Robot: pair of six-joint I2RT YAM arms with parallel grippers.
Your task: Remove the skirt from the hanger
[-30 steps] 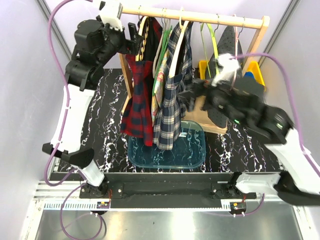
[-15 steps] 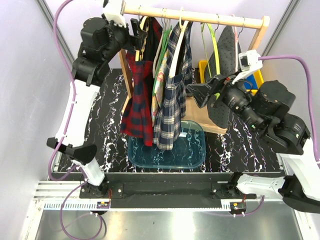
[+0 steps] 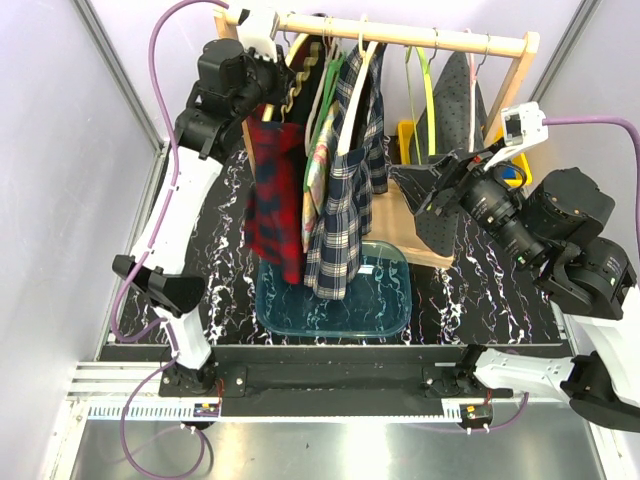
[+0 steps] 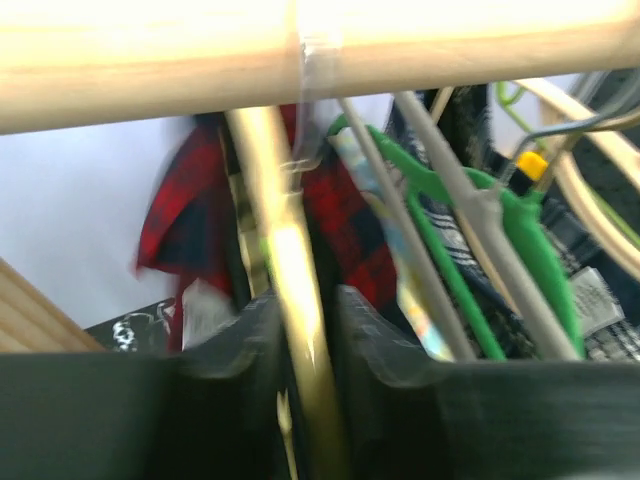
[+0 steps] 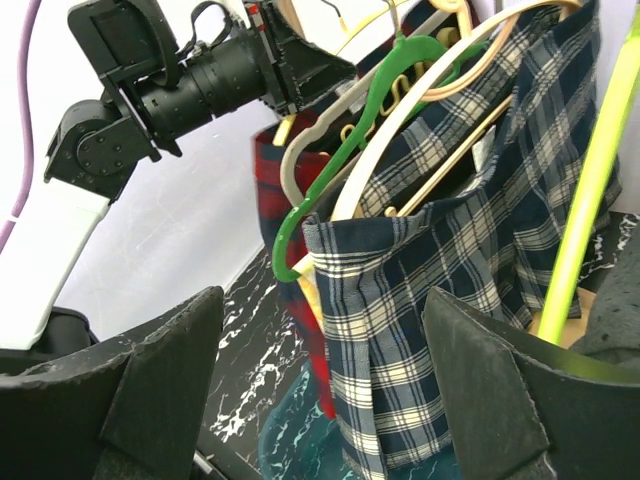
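Observation:
A red plaid skirt (image 3: 275, 200) hangs from a pale yellow hanger (image 3: 298, 78) at the left end of the wooden rail (image 3: 400, 35). My left gripper (image 3: 272, 88) sits just under the rail, shut on that hanger. In the left wrist view the hanger's yellow bar (image 4: 285, 250) runs between the two closed fingers, with red plaid (image 4: 170, 210) behind it. My right gripper (image 3: 418, 192) hovers to the right of the clothes, open and holding nothing. The right wrist view looks between its fingers (image 5: 150, 390) at a navy plaid skirt (image 5: 420, 300) and the red one (image 5: 268, 190).
A floral garment on a green hanger (image 5: 340, 140) and the navy plaid skirt (image 3: 345, 210) hang close beside the red one. A lime hanger (image 3: 425, 80) and a dark dotted garment (image 3: 450, 100) hang further right. A teal tray (image 3: 400, 320) lies below, a yellow bin (image 3: 408, 135) behind.
My left gripper moved right along the rail and closed on the red skirt's hanger; the skirt swung. My right arm drew back to the right and upward, jaws still open.

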